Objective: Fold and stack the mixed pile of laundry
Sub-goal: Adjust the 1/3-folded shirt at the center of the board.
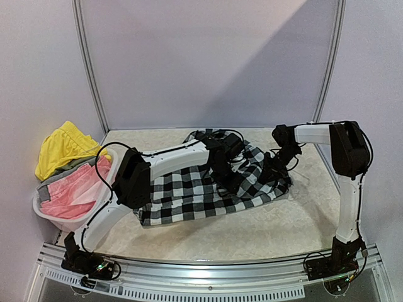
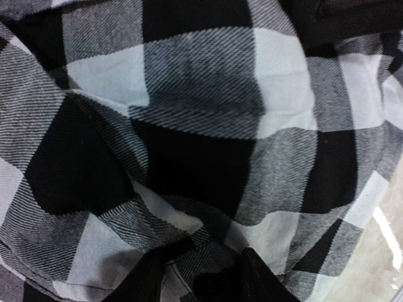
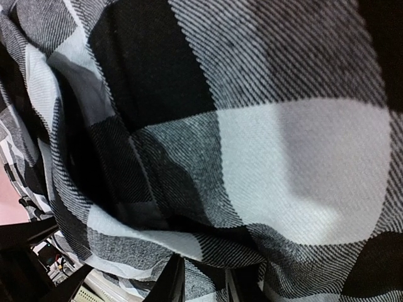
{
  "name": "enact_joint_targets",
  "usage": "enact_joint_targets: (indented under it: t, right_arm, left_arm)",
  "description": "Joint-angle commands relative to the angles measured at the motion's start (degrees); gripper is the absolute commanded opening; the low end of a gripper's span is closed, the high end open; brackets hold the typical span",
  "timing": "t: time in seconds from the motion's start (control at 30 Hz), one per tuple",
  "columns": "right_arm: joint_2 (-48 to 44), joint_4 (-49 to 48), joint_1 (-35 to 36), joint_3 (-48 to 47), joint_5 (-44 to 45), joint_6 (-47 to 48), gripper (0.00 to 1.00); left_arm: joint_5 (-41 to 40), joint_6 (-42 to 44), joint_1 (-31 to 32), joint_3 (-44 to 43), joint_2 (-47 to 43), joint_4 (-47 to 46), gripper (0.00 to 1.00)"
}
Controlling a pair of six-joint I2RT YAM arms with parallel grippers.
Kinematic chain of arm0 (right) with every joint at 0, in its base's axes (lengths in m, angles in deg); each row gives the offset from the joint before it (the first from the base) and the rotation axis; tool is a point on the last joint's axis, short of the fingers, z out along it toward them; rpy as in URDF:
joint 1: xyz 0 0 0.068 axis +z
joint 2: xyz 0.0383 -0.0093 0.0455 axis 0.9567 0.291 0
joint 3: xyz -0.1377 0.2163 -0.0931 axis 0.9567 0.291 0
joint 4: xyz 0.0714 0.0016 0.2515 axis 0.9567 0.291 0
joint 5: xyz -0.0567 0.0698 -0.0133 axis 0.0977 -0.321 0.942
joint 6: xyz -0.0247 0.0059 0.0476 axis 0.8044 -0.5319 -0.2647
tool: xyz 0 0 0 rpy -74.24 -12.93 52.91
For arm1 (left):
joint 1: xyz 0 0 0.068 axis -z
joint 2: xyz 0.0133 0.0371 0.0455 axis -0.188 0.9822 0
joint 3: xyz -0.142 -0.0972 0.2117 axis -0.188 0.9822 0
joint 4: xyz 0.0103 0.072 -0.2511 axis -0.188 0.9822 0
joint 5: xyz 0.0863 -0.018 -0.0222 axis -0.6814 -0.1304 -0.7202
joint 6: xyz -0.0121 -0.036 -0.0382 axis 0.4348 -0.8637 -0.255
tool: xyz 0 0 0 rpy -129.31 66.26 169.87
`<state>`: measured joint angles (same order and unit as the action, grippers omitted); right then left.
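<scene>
Left gripper [image 2: 200, 275] closing on and right gripper [image 3: 208, 280] pinching bunched folds of checked shirt [image 1: 189, 192], shirt sprawled mid-frame on pale speckled table [image 1: 302, 221], yellow garment [image 1: 60, 148] and pink garment [image 1: 72, 192] heaped in white basket [image 1: 63, 221] far left, plain lilac walls [image 1: 208, 56], metal posts [image 1: 88, 63] behind

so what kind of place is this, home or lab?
Probably a lab robot cell: blank panel walls framed by aluminium posts, arms bolted to an aluminium rail, and laundry staged in a white plastic basket.
</scene>
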<state>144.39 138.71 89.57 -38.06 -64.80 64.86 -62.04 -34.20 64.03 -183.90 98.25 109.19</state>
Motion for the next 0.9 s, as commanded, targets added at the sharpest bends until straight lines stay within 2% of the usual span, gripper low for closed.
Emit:
enact_joint_targets:
  t: [0.0, 0.07, 0.17, 0.23, 0.6, 0.87]
  right_arm:
    - [1.6, 2.9, 0.3, 0.0, 1.6, 0.9, 0.23]
    - [1.6, 3.0, 0.3, 0.0, 1.3, 0.6, 0.23]
    - [1.5, 3.0, 0.3, -0.1, 1.3, 0.2, 0.23]
    - [1.6, 2.9, 0.3, -0.1, 1.4, 0.1, 0.22]
    - [2.1, 2.5, 0.3, -0.4, 2.4, -0.4, 0.22]
    - [2.7, 2.5, 0.3, -1.2, 2.6, -0.6, 0.22]
  left_arm:
    - [-7.6, 1.0, 1.2, -1.0, 2.5, 1.4, 0.39]
    - [-9.8, 1.5, 1.2, -1.0, 2.8, 1.8, 0.32]
    - [-11.0, 2.0, 1.2, -0.9, 2.4, 2.8, 0.1]
    - [-11.2, 2.3, 1.2, -0.3, 0.9, 2.6, 0.03]
    - [-7.5, 4.8, -1.4, 9.5, -14.3, -1.2, 0.04]
    - [0.2, 8.1, -3.2, 16.7, -19.3, -2.3, 0.04]
